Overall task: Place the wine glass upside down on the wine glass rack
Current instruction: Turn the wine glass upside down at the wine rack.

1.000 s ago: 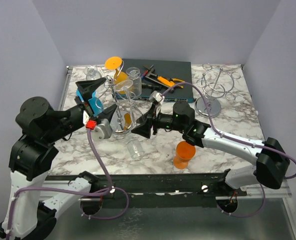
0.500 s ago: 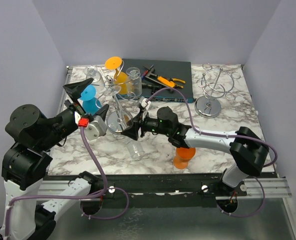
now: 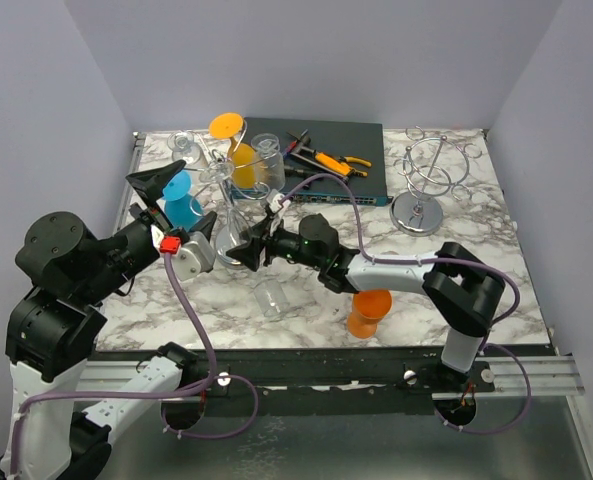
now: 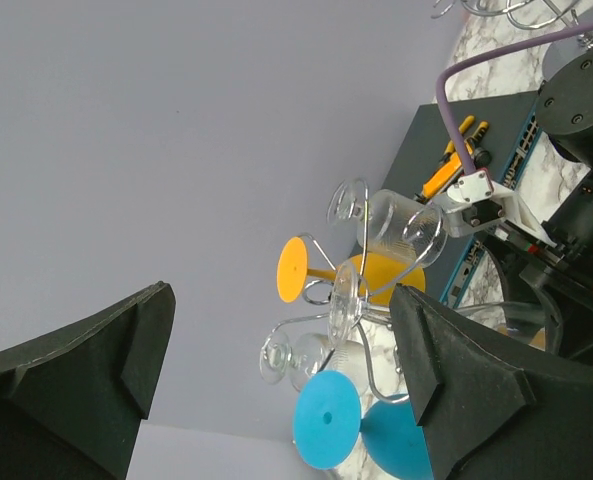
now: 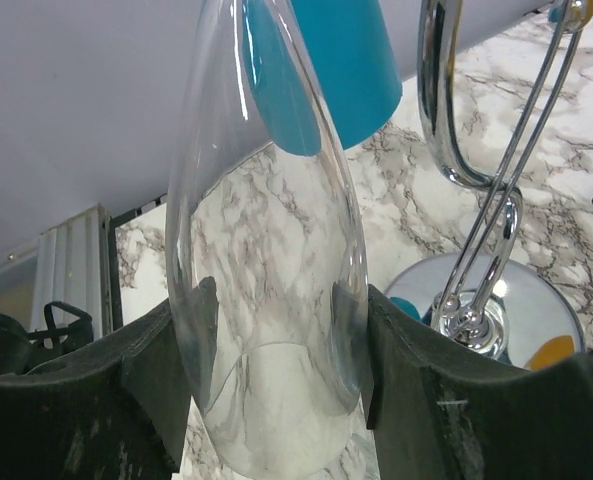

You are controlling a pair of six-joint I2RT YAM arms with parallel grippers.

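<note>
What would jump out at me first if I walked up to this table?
The right arm's tool reaches across the marble table, clamped on a clear wine glass beside a chrome rack at back left, which is clustered with an orange glass, a blue glass and clear ones. The left tool gapes open close by, and a second chrome rack stands at back right.
</note>
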